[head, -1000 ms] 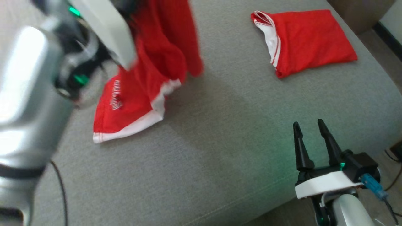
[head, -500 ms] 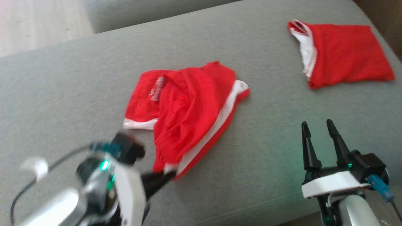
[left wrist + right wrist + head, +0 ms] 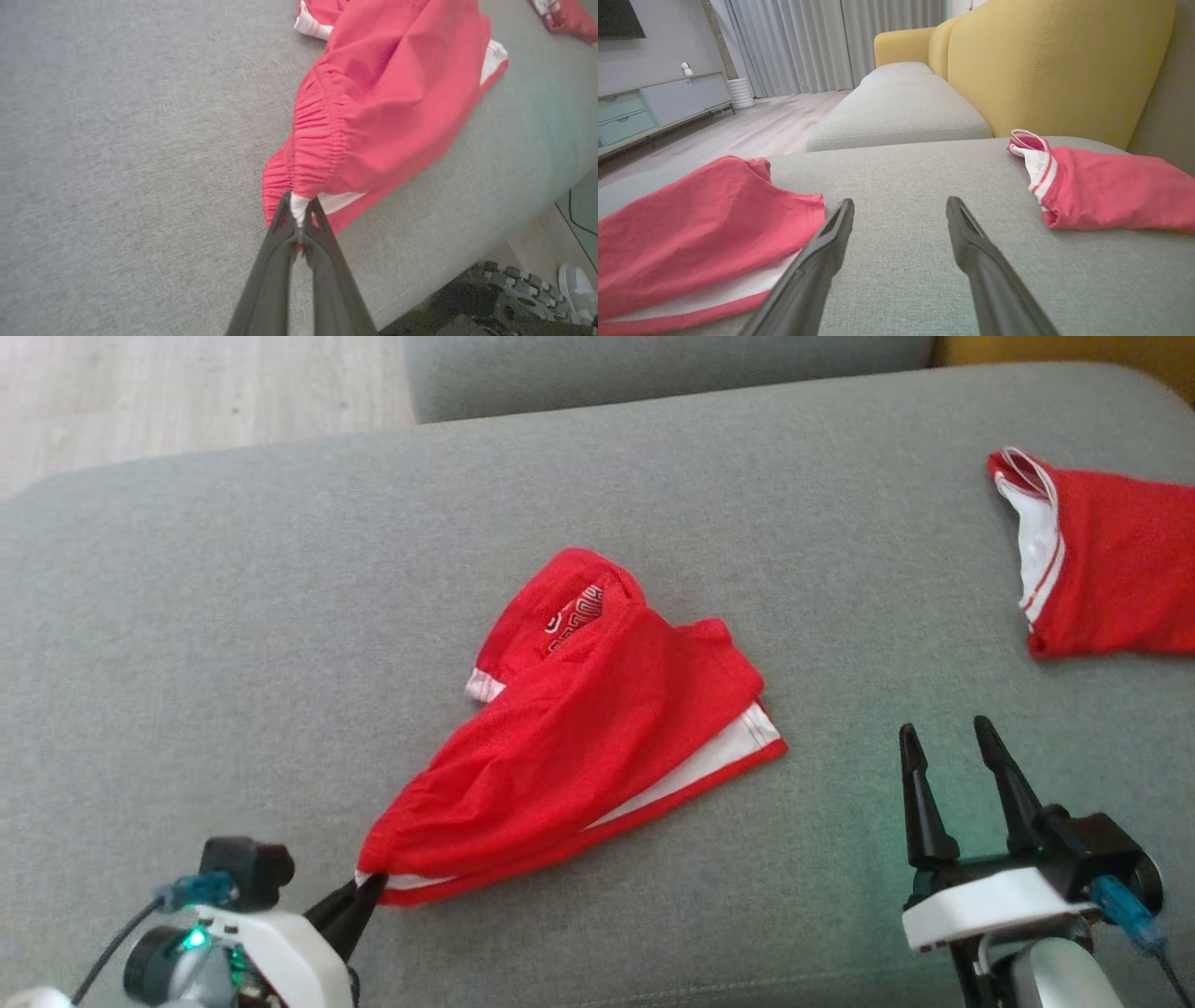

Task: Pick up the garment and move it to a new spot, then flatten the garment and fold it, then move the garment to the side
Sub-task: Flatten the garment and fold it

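Note:
The garment point(image 3: 588, 737) is a pair of red shorts with white trim, lying crumpled in the middle of the grey sofa cushion point(image 3: 233, 644). My left gripper point(image 3: 369, 889) sits at the lower left, shut on the garment's near waistband corner. In the left wrist view the gripper point(image 3: 299, 210) pinches white trim and the garment point(image 3: 383, 107) stretches away up and right. My right gripper point(image 3: 948, 737) stands open at the lower right, apart from the cloth. In the right wrist view that gripper point(image 3: 900, 210) has bare cushion between its fingers, with the garment point(image 3: 691, 224) at its left.
A second red garment point(image 3: 1102, 569), folded, lies at the cushion's far right and appears as the folded garment point(image 3: 1106, 191) right of my right fingers. A yellow backrest point(image 3: 1055, 60) rises behind it. Another grey seat point(image 3: 896, 102) and wood floor point(image 3: 187, 392) lie beyond.
The head camera has shifted. My left gripper has come down from high at the left to the near left, and the garment it holds now lies dragged out on the cushion. The right gripper stays open.

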Motion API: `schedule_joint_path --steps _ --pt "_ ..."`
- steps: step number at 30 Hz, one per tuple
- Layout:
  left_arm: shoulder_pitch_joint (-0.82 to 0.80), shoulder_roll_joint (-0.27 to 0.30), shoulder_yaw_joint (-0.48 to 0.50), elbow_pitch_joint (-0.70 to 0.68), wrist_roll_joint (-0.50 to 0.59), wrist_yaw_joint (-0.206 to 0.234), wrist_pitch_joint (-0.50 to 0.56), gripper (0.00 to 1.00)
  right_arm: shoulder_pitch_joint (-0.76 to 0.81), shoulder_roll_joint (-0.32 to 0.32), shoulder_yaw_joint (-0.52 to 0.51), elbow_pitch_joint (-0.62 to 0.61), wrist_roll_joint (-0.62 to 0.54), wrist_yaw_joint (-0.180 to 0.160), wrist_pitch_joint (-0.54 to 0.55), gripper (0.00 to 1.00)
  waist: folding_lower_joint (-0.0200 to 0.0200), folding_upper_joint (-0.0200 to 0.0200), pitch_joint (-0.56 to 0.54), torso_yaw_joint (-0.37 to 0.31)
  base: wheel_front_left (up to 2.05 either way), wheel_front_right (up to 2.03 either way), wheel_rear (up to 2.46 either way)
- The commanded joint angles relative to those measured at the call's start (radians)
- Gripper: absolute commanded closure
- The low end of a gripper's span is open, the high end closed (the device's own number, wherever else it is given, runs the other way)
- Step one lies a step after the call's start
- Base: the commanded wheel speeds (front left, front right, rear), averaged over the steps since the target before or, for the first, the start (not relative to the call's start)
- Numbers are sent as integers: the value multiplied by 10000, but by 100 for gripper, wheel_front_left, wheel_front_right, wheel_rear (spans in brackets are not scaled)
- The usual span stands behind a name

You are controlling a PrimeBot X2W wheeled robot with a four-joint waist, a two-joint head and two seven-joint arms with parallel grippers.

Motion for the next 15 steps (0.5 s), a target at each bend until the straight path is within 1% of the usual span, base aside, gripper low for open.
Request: schedule_joint_path --steps 1,2,3,6,9,11,15 --pt "-348 98 563 -68 79 45 -325 69 -147 -56 185 -272 -114 -7 -65 0 0 0 -58 63 0 0 0" --pt "-303 -43 603 33 9 48 -488 27 -139 -56 177 -272 -136 -7 -65 0 0 0 -77 74 0 0 0" --pt "-236 -155 642 98 -88 55 -598 0 -131 -56 170 -269 -153 -7 -65 0 0 0 -97 80 0 0 0" --pt "44 -188 731 152 -267 294 -624 0 -84 -56 178 -260 -201 -7 -65 0 0 0 -173 60 0 0 0" --pt "404 -6 890 -61 -359 792 -542 0 12 -56 151 -280 -225 -7 -65 0 0 0 -245 60 0 0 0" --pt "633 203 984 -277 -352 1254 -362 0 89 -56 134 -288 -243 -7 -65 0 0 0 -274 68 0 0 0" --pt "893 652 1162 -856 -200 2356 168 0 134 -56 171 -310 -287 -7 -65 0 0 0 -248 50 0 0 0"
